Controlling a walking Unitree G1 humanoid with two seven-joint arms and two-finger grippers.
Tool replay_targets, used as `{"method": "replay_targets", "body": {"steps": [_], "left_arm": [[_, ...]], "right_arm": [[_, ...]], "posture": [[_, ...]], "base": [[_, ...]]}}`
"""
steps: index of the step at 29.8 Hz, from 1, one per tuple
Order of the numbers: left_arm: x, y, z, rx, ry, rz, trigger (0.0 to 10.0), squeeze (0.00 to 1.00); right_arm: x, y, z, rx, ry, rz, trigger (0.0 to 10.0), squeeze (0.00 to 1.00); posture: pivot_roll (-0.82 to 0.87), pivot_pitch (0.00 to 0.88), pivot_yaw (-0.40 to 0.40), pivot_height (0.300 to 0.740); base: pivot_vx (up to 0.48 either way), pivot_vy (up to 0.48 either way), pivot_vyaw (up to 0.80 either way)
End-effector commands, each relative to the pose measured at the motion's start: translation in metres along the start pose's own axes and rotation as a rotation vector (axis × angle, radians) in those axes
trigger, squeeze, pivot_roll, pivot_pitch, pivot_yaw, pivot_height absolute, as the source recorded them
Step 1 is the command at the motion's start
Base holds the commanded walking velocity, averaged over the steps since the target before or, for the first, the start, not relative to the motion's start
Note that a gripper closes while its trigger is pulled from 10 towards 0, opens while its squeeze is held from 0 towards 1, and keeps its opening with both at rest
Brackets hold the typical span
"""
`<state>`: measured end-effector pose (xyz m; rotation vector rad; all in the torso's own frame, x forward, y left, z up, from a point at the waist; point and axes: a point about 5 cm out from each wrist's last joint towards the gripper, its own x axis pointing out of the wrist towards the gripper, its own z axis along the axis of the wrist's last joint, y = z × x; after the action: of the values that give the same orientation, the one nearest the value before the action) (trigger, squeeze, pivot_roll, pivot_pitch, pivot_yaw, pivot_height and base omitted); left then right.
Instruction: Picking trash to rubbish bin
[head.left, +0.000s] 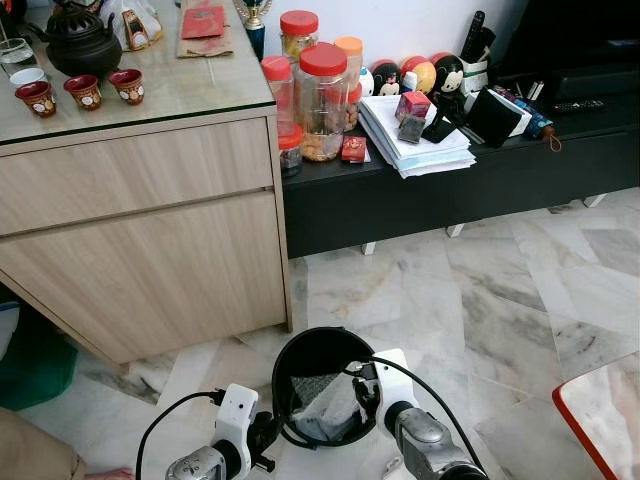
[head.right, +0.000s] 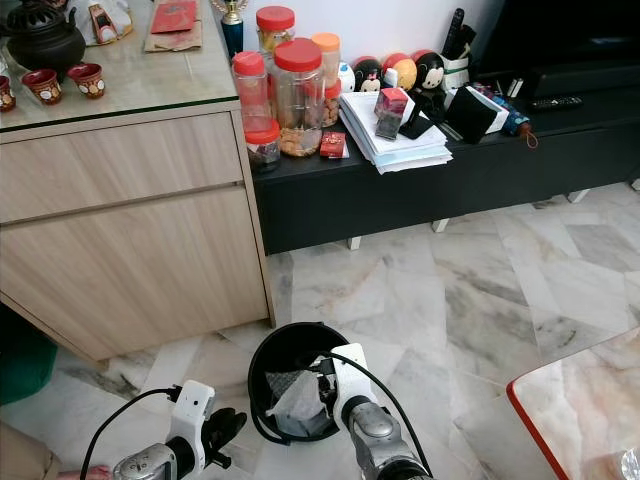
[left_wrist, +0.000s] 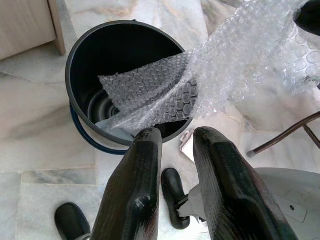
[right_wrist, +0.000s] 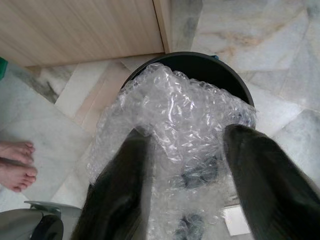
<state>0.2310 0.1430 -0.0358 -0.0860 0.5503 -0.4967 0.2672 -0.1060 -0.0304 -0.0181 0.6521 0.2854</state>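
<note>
- Landmark — the bin, a black pail on the marble floor just in front of the cabinet.
- Left gripper hovers at the bin's near-left rim. Its fingers stand a little apart with nothing between them, so it takes no part in the carry.
- The wrap, a clear sheet of bubble wrap, is the trash. One end already hangs inside the bin while the other end runs up and out over the rim toward the right arm.
- Right gripper is above the bin's near-right rim. Its fingers are spread wide, with the wrap bunched between and over them. I cannot tell whether they truly pinch it or the sheet merely drapes on them.
- Progress, as I judge it: the carry is done and the drop is half made — what is left is to free the wrap so that all of it falls inside, then draw the arm clear.
- What the views add: the left wrist view shows the bin's inside, with a pale scrap under the wrap; the right wrist view hides that behind the wrap, but shows a person's bare feet on the floor left of the bin. The eye views alone take in the jars and papers on the low black shelf beyond the bin.
</note>
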Motion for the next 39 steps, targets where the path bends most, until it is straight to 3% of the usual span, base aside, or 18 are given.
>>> {"method": "replay_targets", "body": {"steps": [1,19,20,21,22,26,27,28,29,32,33,39], "left_arm": [[-0.001,-0.001,-0.004,-0.012,0.015,0.003,10.0,0.00],[-0.001,-0.001,-0.004,-0.016,0.015,0.006,10.0,0.00],[-0.001,-0.001,-0.004,-0.016,0.015,0.007,10.0,0.00],[-0.001,-0.001,-0.004,-0.016,0.014,0.008,10.0,0.00],[-0.001,-0.001,-0.005,-0.016,0.015,0.009,10.0,0.00],[-0.001,-0.001,-0.005,-0.015,0.016,0.009,10.0,0.00],[-0.001,-0.001,-0.005,-0.016,0.016,0.009,10.0,0.00],[-0.001,-0.001,-0.005,-0.016,0.015,0.009,10.0,0.00],[-0.001,-0.001,-0.005,-0.016,0.015,0.008,10.0,0.00],[-0.001,-0.001,-0.005,-0.016,0.015,0.008,10.0,0.00],[-0.001,-0.001,-0.005,-0.016,0.014,0.008,10.0,0.00],[-0.001,-0.002,-0.005,-0.017,0.013,0.008,10.0,0.00]], "right_arm": [[0.000,0.003,-0.001,0.014,0.002,0.015,10.0,1.00],[0.001,0.004,0.001,-0.001,-0.002,0.022,10.0,1.00],[0.001,0.004,0.001,-0.002,-0.001,0.023,10.0,0.90],[0.001,0.004,0.001,-0.002,0.000,0.024,10.0,0.90],[0.001,0.004,0.001,-0.003,0.001,0.026,10.0,0.00],[0.001,0.006,0.001,0.003,0.003,0.040,10.0,0.00],[0.001,0.007,0.001,0.007,0.003,0.048,10.0,0.90],[0.001,0.008,0.001,0.010,0.003,0.053,10.0,0.90],[0.002,0.010,0.002,0.017,0.004,0.067,10.0,1.00],[0.002,0.013,0.002,0.004,0.012,0.088,10.0,1.00],[0.003,0.015,0.002,0.000,0.023,0.097,10.0,0.00],[0.004,0.022,0.003,0.070,0.048,0.145,10.0,0.00]], "posture": [[0.13,0.183,-0.052,0.740],[0.13,0.182,-0.057,0.740],[0.13,0.182,-0.057,0.740],[0.13,0.182,-0.057,0.740],[0.13,0.181,-0.057,0.740],[0.13,0.181,-0.057,0.740],[0.13,0.181,-0.057,0.740],[0.13,0.181,-0.057,0.740],[0.13,0.181,-0.057,0.740],[0.13,0.182,-0.058,0.740],[0.13,0.182,-0.058,0.740],[0.13,0.180,-0.059,0.740]], "base": [[0.000,0.000,0.00],[0.000,0.000,0.00],[0.000,0.000,0.00],[0.000,0.000,0.00],[0.000,0.000,0.00],[0.000,0.000,0.00],[0.000,0.000,0.00],[0.000,0.000,0.00],[0.000,0.000,0.00],[0.000,0.000,0.00],[0.000,0.000,0.00],[0.000,0.000,0.00]]}}
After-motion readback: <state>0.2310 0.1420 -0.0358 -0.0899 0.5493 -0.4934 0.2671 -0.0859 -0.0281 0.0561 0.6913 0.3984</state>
